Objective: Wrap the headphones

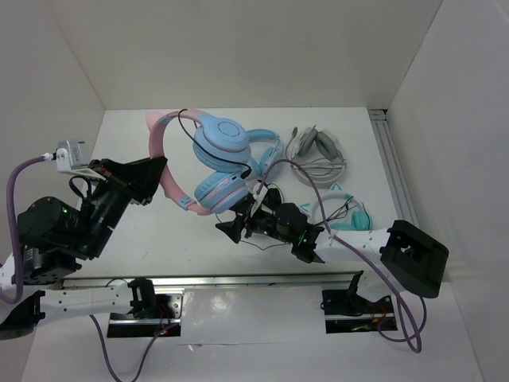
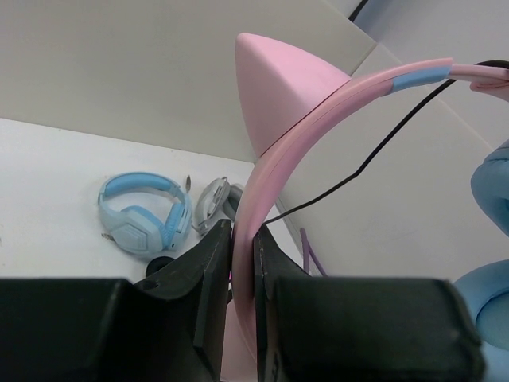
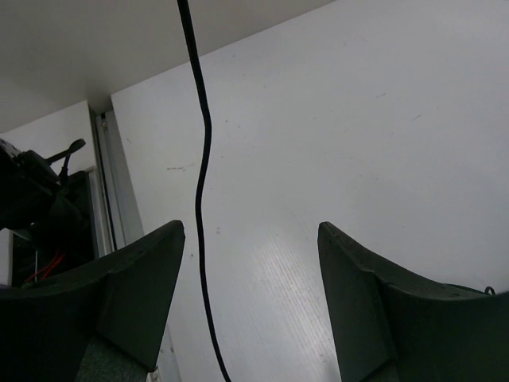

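The headphones (image 1: 220, 140) hang above the table, with a pink headband (image 2: 262, 171), a cat ear (image 2: 280, 87) and two light blue ear cups stacked one over the other. My left gripper (image 1: 156, 173) is shut on the headband; in the left wrist view the pink band is pinched between its fingers (image 2: 242, 239). The thin black cable (image 3: 203, 183) hangs down between the fingers of my right gripper (image 3: 250, 231), nearer the left one and touching neither. The right gripper (image 1: 238, 215) stands open just below the lower ear cup (image 1: 219, 191).
An all-blue pair of headphones (image 1: 267, 147) and a grey pair (image 1: 316, 153) lie at the back of the table. A teal-and-white pair (image 1: 351, 215) lies just behind my right arm. A purple hose (image 1: 318, 199) loops over that arm. White walls enclose the table.
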